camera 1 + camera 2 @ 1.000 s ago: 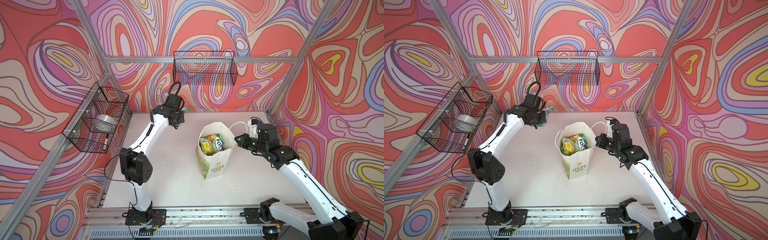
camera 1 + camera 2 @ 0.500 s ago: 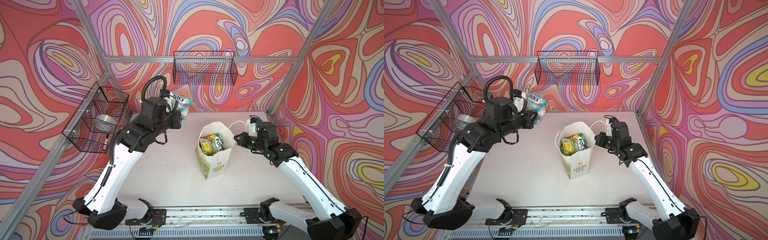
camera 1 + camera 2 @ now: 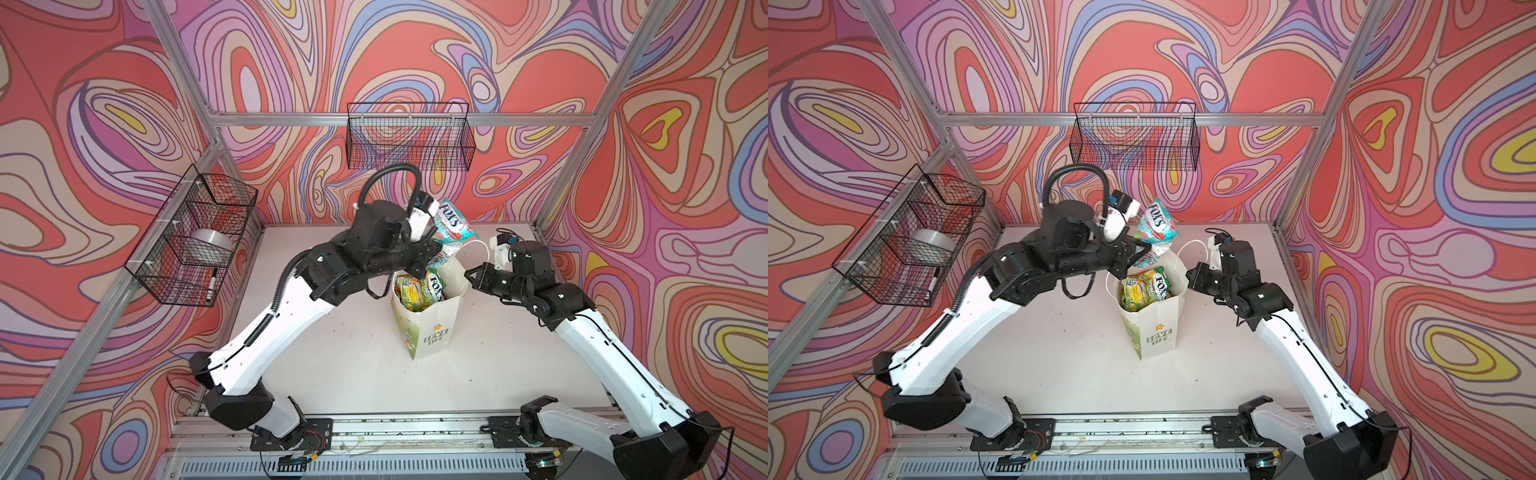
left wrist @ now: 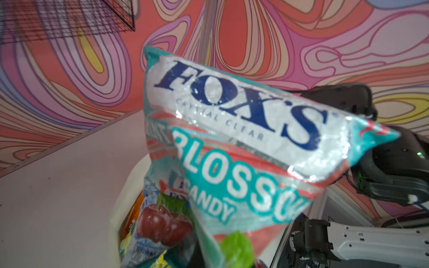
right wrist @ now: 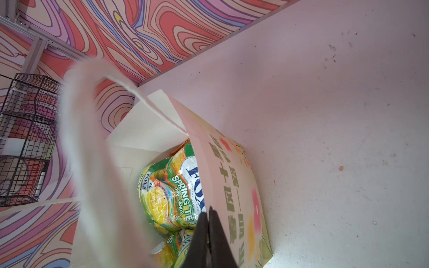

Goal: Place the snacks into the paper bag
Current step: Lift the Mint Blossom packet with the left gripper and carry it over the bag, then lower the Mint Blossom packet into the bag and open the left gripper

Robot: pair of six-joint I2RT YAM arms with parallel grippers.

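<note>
Glossy film is what the teal-and-red packet [image 3: 1158,227] is made of: light, crinkly and slippery, with loose sweets that shift inside, so it is best pinched at a flat sealed edge rather than across its padded middle. The left end effector [image 3: 1140,251] is clamped on the packet's lower part and holds it tilted in the air, just above the back rim of the paper bag [image 3: 432,328]; the left wrist view shows the packet's printed face but not the fingers. The bag stands upright on the counter [image 3: 332,353], with green-yellow packets [image 5: 176,192] already inside. Its thin paper is light and likely to tip or fold, which is why a hold at the rim suits it: the right end effector [image 5: 209,222] is closed on the bag's side wall at the rim, keeping the mouth open. Compared with one second ago, the left arm has swung from the rear of the counter, low near the back wall, up and across to the bag; the right arm and the bag are unchanged. No packet lies loose on the counter in either top view.
</note>
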